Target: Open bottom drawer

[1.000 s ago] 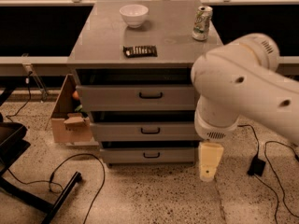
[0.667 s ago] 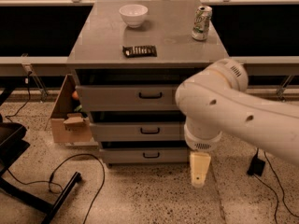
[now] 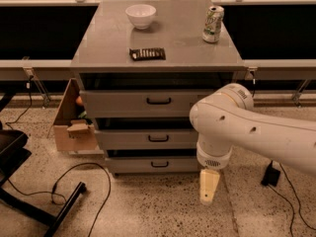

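The bottom drawer (image 3: 133, 165) is the lowest and flattest grey front of the cabinet, with a small black bar handle (image 3: 159, 164) at its centre. It looks pushed in. My white arm reaches in from the right and covers the right ends of the drawers. My gripper (image 3: 208, 186) hangs cream-coloured from the wrist and points down at the floor. It is right of the handle and a little below the drawer front, touching nothing.
Above are the mid-sized drawer (image 3: 148, 138) and the tall top drawer (image 3: 143, 102). On the cabinet top stand a white bowl (image 3: 140, 15), a can (image 3: 213, 23) and a flat black object (image 3: 147, 54). A cardboard box (image 3: 74, 127) stands left, with cables (image 3: 74, 177) and a chair base (image 3: 29, 201) on the floor.
My arm has swung left and lower, bringing the gripper nearer the bottom drawer's front. The drawers have not moved.
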Robot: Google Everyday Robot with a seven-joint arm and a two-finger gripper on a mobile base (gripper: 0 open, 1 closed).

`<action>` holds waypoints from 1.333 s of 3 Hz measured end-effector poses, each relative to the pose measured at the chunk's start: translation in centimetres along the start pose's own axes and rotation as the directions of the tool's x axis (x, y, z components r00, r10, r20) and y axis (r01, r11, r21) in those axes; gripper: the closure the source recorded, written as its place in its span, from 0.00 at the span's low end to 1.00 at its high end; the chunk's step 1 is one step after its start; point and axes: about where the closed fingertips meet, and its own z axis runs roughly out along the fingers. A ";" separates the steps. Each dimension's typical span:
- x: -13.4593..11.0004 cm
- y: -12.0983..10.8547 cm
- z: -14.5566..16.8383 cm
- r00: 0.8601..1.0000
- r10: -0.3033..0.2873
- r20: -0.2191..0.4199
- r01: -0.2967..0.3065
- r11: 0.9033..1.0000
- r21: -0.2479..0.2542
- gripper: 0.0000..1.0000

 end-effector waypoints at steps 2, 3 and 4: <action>-2.8 -0.5 3.5 1.000 -0.023 -0.002 0.023 1.000 -0.011 0.00; -4.9 -3.4 9.3 1.000 -0.026 -0.002 0.026 0.999 0.032 0.00; -6.1 -7.6 16.3 1.000 -0.010 -0.009 0.011 0.997 0.083 0.00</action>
